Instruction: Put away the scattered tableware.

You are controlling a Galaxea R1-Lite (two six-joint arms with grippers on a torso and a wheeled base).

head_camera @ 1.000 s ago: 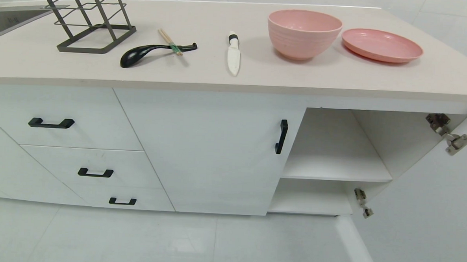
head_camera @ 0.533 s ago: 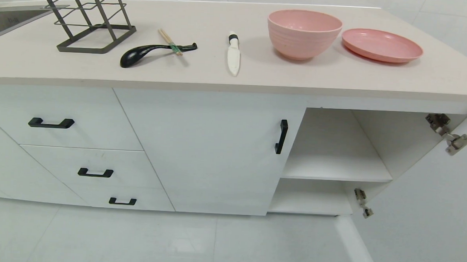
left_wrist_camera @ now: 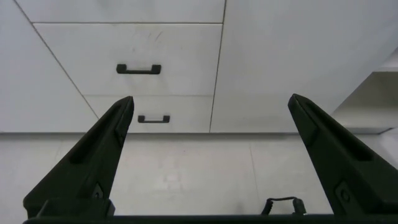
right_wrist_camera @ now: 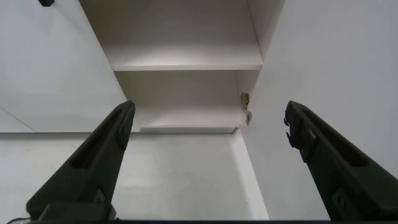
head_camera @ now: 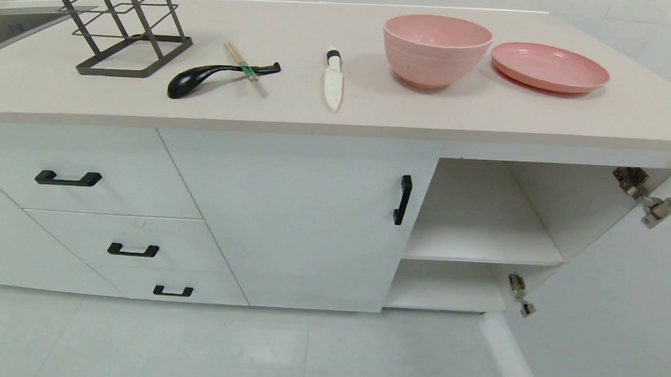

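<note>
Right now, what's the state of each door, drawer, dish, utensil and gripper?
right cabinet door: open.
left cabinet door: shut.
three drawers: all shut.
pink bowl: upright on the counter.
pink plate: flat, right way up.
knife: lying flat.
black spoon: lying down, chopsticks across its handle.
left gripper: open.
right gripper: open.
</note>
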